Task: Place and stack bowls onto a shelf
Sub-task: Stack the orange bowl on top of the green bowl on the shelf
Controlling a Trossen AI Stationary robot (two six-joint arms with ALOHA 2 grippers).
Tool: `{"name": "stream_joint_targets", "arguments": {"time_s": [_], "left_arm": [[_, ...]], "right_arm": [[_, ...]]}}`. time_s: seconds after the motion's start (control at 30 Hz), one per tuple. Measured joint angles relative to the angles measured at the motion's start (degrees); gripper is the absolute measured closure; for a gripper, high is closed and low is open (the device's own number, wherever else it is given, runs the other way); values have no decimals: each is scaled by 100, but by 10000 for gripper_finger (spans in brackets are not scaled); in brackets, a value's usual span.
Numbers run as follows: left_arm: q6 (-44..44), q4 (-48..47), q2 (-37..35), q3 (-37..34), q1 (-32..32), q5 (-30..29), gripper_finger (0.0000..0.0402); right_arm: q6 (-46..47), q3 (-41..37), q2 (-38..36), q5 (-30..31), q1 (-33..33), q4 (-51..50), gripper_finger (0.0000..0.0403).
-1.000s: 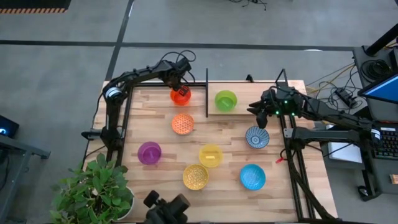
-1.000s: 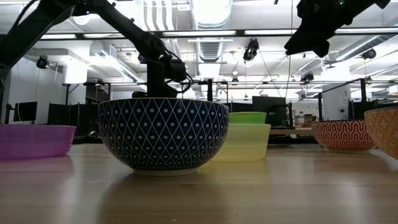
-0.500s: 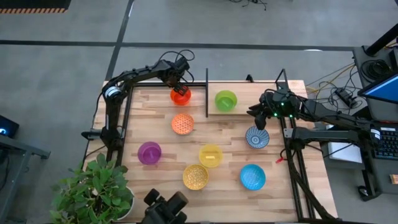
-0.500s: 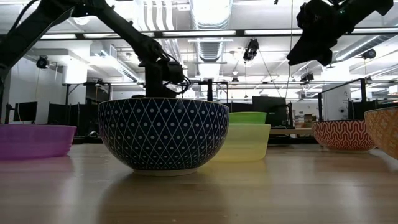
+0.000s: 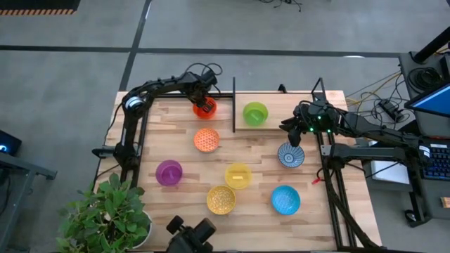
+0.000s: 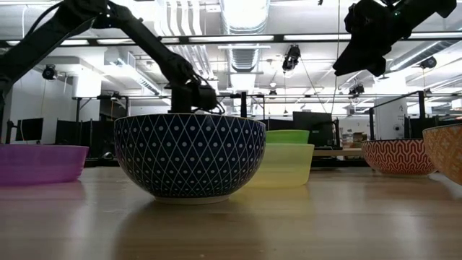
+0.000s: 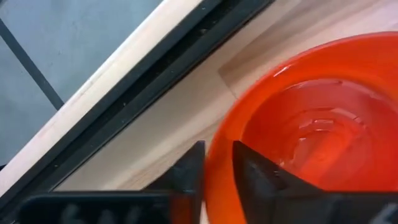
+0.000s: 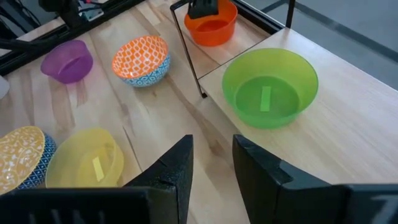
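The red-orange bowl (image 5: 204,109) stands on the tabletop by the far edge, just left of the shelf's black post (image 8: 186,50). My left gripper (image 5: 204,100) is down on its far rim, closing on it. The green bowl (image 5: 255,113) sits on the shelf board (image 8: 329,143). My right gripper (image 5: 290,133) hangs open and empty above the blue-and-white patterned bowl (image 5: 290,154), in front of the shelf's right part. On the table stand the orange patterned (image 5: 206,140), purple (image 5: 169,172), yellow (image 5: 238,176), gold patterned (image 5: 221,199) and light blue (image 5: 285,199) bowls. My left gripper (image 7: 217,155) has the red-orange bowl's rim (image 7: 217,134) on its far side, between its closing fingers, one inside the bowl and the other (image 7: 189,171) outside. The fingers come from above, pointing down. The bowl stands upright with its base on the table.
A green potted plant (image 5: 105,218) stands at the table's near left corner. The shelf's thin black posts rise between the red-orange and green bowls and near the right arm's base. Bare wood lies between the shelf and the near bowls.
My left gripper has come down a little toward the red-orange bowl's far rim and now sits lower on it. The bowl has stayed in place.
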Motion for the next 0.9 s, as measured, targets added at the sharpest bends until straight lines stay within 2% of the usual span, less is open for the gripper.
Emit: {"name": "stream_joint_targets", "arguments": {"time_s": [0.1,0.47,0.63,0.77,0.9], "left_arm": [[-22,-14,-66,4,-11,30,389],[-13,-157,-649,453,-161,-153,401],[130,-156,-876,1114,-236,-514,401],[333,-167,-884,1826,-266,-535,401],[569,-83,-887,2612,-330,-807,401]], "right_arm": [[0,2,0,0,0,0,303],[151,-41,-123,-44,131,-245,310],[317,-175,-416,-21,328,-166,316],[415,-338,-662,0,457,-23,319],[496,-383,-856,-7,476,-29,317]]}}
